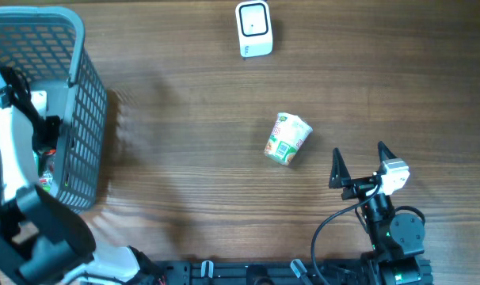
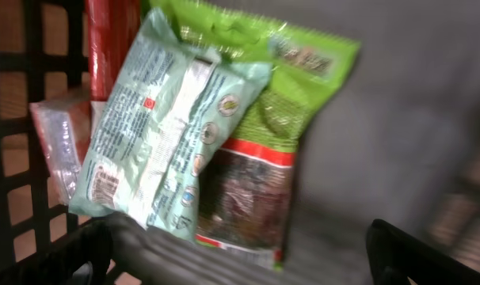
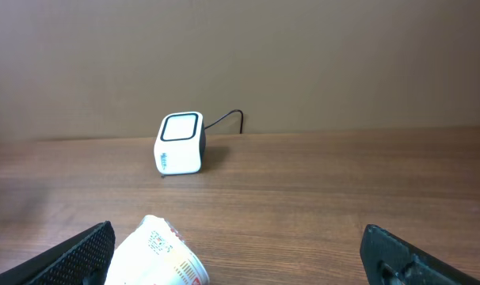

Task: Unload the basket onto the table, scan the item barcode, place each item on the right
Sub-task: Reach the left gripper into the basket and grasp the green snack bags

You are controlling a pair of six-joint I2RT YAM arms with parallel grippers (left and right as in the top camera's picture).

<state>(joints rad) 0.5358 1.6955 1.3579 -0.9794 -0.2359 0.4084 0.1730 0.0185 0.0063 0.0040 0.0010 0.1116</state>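
both sets of jaws wide open, nothing held in either. my right gripper [image 1: 359,150] sits low over the table near the front edge. my left gripper [image 2: 248,265] is down inside the basket [image 1: 81,119] at the left.

task's thing as i read it: the cup [image 1: 287,139], lying on its side mid table, between the scanner [image 1: 253,28] and my right gripper, touching neither. the scanner is at the far edge, window facing up and toward me, well apart from the cup.

risks: the cup is round and on its side, so a finger nudging it first could roll it away. in the right wrist view it sits left of centre, close to my left finger, so a straight reach probably clips it rather than straddling it. thin wall, so a hard squeeze could dent it. can't tell where the barcode is, and it may end up facing away from the window or under a finger.

around: in the basket there's a pale green packet [image 2: 161,134] on top of a green packet [image 2: 264,158], a red item [image 2: 109,39] behind them and a pinkish packet [image 2: 58,142] against the mesh. they overlap, so closing there could take two at once or snag the mesh. a cable [image 3: 228,117] runs behind the scanner, out of the way. bare table between cup and scanner, nothing blocking.
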